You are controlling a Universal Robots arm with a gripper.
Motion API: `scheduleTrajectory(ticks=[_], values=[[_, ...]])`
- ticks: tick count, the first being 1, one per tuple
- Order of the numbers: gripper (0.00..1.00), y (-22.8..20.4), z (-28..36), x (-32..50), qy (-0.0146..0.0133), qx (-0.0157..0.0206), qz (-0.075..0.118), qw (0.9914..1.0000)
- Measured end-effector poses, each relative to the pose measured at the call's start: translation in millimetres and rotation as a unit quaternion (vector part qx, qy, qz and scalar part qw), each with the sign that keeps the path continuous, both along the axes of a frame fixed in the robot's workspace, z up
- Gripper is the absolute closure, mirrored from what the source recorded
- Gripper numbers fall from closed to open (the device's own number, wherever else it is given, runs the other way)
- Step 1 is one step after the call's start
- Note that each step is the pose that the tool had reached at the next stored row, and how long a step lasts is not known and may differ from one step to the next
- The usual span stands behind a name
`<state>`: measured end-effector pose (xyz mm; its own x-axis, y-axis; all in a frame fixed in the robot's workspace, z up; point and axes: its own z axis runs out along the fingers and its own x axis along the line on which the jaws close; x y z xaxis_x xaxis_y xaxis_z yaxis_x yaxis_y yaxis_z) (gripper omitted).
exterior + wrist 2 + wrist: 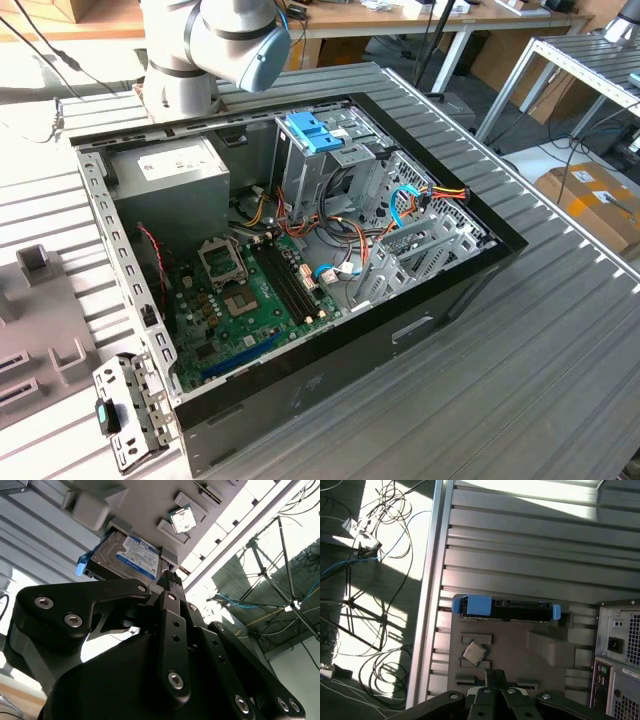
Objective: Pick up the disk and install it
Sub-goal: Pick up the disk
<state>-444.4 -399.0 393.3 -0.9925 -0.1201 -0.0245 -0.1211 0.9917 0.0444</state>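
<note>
Black two-finger gripper (495,672) sits closest to the lens in both wrist views, its fingers (169,587) pinched together with nothing between them. It hangs over a grey plastic holder plate (520,665) on the ribbed metal bench (520,545). Flat silver hard disk with blue side rails (135,557) lies in a slot of that plate, apart from the fingers. Small square silver processor chip (474,652) rests nearby on the same plate. Open black computer case (420,320) stands beside the plate, toward the exterior view's right.
</note>
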Motion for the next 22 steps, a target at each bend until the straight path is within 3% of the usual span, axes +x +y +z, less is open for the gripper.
scheduleTrajectory(ticks=[15, 22], values=[[0.89, 0.0, 0.0, 0.0, 0.0, 0.0, 0.031, 0.99952], [0.89, 0.0, 0.0, 0.0, 0.0, 0.0, 0.052, 0.99865]])
